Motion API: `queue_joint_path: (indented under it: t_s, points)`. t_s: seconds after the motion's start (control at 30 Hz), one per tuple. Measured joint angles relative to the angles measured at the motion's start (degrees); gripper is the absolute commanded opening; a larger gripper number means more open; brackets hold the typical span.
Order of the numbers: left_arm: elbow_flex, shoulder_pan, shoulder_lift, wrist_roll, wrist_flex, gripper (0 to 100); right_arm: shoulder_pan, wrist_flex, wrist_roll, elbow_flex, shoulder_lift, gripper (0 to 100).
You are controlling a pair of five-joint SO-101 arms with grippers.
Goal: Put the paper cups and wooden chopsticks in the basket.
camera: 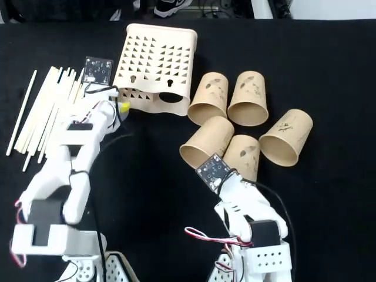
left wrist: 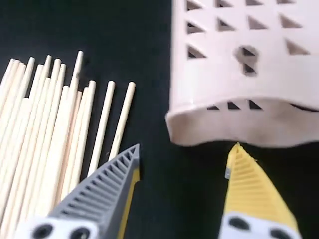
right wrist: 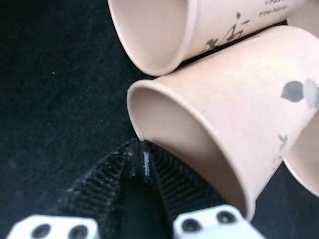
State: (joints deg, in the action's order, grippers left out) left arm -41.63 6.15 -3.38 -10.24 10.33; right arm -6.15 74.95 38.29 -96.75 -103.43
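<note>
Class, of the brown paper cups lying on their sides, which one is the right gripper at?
The brown paper cup whose mouth rim is right next to the right gripper. The other cups lie beyond it, clear of the gripper.

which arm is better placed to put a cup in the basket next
Right. The right gripper is at the rim of a paper cup; the left gripper is open beside the basket, holding nothing.

A black, seemingly cloth-covered table bears basket, cups, chopsticks.
</note>
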Motion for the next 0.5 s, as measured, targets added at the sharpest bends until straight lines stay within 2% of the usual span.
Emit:
queue_joint_path:
  t_s: [0.3,0.4,0.5]
  points:
    - [5.45,-0.09,13.8,2.37,-17.76,9,0.0,0.0,0.0,0.0,0.0,1.3]
    - [8.79,-0.18,17.49,2.46,-18.37,3,0.0,0.0,0.0,0.0,0.0,1.3]
    - [11.34,-0.26,18.99,2.9,-16.18,3,0.0,0.0,0.0,0.0,0.0,1.3]
